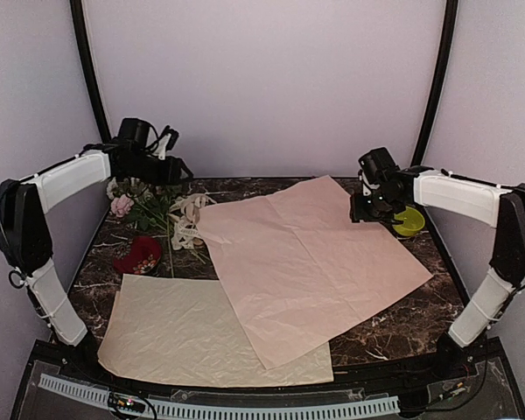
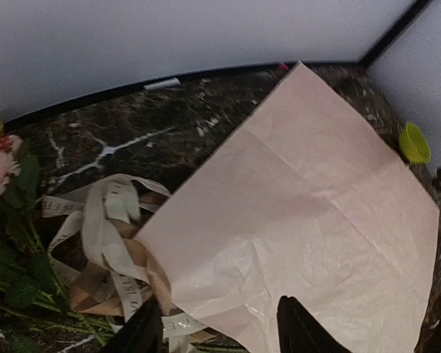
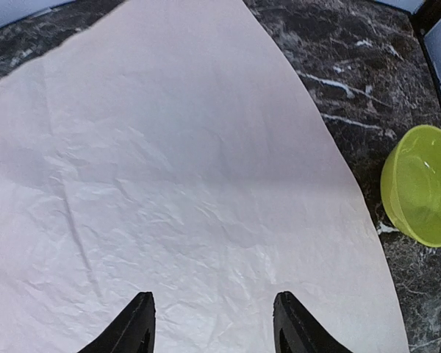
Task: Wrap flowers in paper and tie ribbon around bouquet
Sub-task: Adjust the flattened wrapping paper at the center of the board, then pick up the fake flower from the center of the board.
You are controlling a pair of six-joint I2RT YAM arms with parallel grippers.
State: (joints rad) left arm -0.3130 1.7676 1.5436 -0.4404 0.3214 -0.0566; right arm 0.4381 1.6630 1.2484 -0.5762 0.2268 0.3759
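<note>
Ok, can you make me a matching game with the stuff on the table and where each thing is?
Things:
1. pink paper
2. cream sheet
3. green bowl
4. roses

Places:
A. far left, towards the back
B. at the right edge
C. spread flat across the middle
D. at the front, partly under the pink paper

Pairs: 1-C, 2-D, 3-B, 4-A
</note>
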